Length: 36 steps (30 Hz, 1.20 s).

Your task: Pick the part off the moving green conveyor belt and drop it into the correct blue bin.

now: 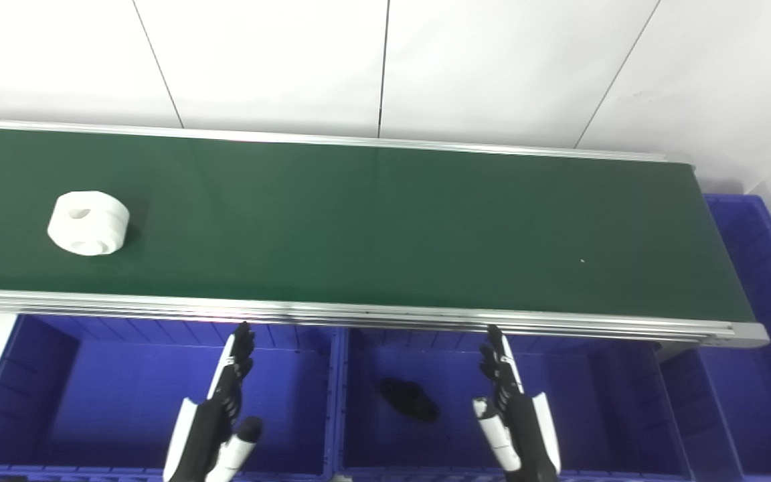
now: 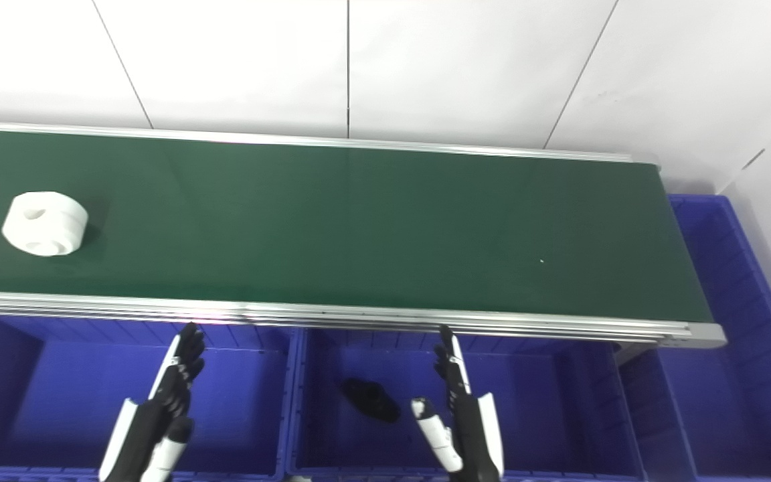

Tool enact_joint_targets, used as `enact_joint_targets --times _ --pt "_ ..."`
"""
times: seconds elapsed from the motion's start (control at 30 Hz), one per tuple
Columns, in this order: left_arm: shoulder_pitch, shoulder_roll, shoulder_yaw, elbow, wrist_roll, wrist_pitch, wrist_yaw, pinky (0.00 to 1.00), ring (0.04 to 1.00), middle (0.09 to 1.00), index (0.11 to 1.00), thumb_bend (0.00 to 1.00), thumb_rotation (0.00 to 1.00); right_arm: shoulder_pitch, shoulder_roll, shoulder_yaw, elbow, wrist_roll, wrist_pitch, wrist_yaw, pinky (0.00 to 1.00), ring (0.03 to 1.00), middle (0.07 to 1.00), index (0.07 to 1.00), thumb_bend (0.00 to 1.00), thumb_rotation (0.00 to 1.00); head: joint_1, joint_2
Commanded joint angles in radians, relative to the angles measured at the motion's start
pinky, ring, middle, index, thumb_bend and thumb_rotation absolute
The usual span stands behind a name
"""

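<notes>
A white round part (image 1: 88, 222) with a hole in its top lies on the green conveyor belt (image 1: 385, 227) at the far left. My left hand (image 1: 221, 408) is open and empty above the left blue bin (image 1: 37, 402), below the belt's near rail. My right hand (image 1: 512, 408) is open and empty above the middle blue bin (image 1: 600, 402). Both hands point toward the belt with fingers straight. The part is far left of both hands.
A black part (image 1: 409, 399) lies in the middle bin. A third blue bin (image 1: 770, 321) stands past the belt's right end. A silver rail (image 1: 385, 314) edges the belt's near side. A white tiled wall rises behind the belt.
</notes>
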<state>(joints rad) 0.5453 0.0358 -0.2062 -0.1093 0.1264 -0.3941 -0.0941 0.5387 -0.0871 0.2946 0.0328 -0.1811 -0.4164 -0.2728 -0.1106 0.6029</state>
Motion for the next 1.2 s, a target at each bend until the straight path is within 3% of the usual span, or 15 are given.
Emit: enact_joint_targets --times 0.0,0.1,0.47,0.77,0.87,0.9,0.93,0.97,1.07,1.17 --pt "-0.008 -0.012 -0.011 -0.004 0.015 -0.062 0.019 0.95 0.985 1.0 1.0 0.6 0.89 -0.012 -0.015 0.015 0.004 -0.001 -0.054 -0.032 0.96 0.979 1.0 1.0 0.82 0.96 0.022 -0.013" --pt "-0.018 -0.02 -0.023 0.018 0.021 -0.073 0.031 0.92 0.981 1.0 1.0 0.58 0.88 -0.024 -0.032 0.024 0.023 0.007 -0.054 -0.049 0.97 0.983 1.0 1.0 0.84 0.98 0.052 -0.033" --pt "-0.041 -0.039 -0.084 0.072 0.099 -0.075 0.13 0.81 0.919 0.982 0.984 0.68 0.86 -0.049 -0.09 0.032 0.074 0.058 -0.054 -0.054 1.0 1.0 1.0 1.0 0.83 0.99 0.154 -0.075" --pt "-0.051 -0.057 -0.101 0.092 0.084 -0.075 0.146 0.8 0.906 0.97 0.98 0.73 0.81 -0.056 -0.11 0.028 0.089 0.074 -0.054 -0.045 1.0 1.0 1.0 1.0 0.84 1.0 0.203 -0.091" --pt "-0.065 -0.041 -0.113 0.086 0.067 -0.075 0.134 0.81 0.915 0.95 0.982 0.72 0.7 -0.06 -0.11 0.025 0.096 0.083 -0.054 -0.034 1.0 1.0 1.0 1.0 0.85 1.0 0.212 -0.091" --pt "-0.075 -0.031 -0.119 0.062 0.082 -0.076 0.142 0.81 0.915 0.949 0.982 0.72 0.69 -0.062 -0.11 0.025 0.097 0.085 -0.054 -0.03 1.0 1.0 1.0 1.0 0.85 1.0 0.213 -0.09" --pt "-0.089 -0.019 -0.123 0.021 0.116 -0.076 0.158 0.77 0.885 0.913 0.966 0.74 0.63 -0.064 -0.109 0.023 0.098 0.087 -0.054 -0.026 1.0 1.0 1.0 1.0 0.85 1.0 0.213 -0.088" --pt "-0.104 -0.013 -0.115 -0.032 0.136 -0.075 0.155 0.67 0.802 0.84 0.873 0.77 0.53 -0.066 -0.11 0.023 0.099 0.086 -0.054 -0.025 1.0 1.0 1.0 1.0 0.86 1.0 0.213 -0.088" --pt "-0.173 0.027 -0.077 -0.157 0.178 -0.063 0.12 0.54 0.686 0.721 0.705 0.87 0.39 -0.07 -0.109 0.023 0.098 0.088 -0.054 -0.02 1.0 1.0 1.0 1.0 0.84 1.0 0.214 -0.08" --pt "-0.283 0.122 -0.017 -0.263 0.237 0.019 0.044 0.52 0.683 0.725 0.703 0.95 0.37 -0.074 -0.103 0.021 0.101 0.094 -0.054 -0.011 1.0 1.0 1.0 1.0 0.83 1.0 0.211 -0.076"
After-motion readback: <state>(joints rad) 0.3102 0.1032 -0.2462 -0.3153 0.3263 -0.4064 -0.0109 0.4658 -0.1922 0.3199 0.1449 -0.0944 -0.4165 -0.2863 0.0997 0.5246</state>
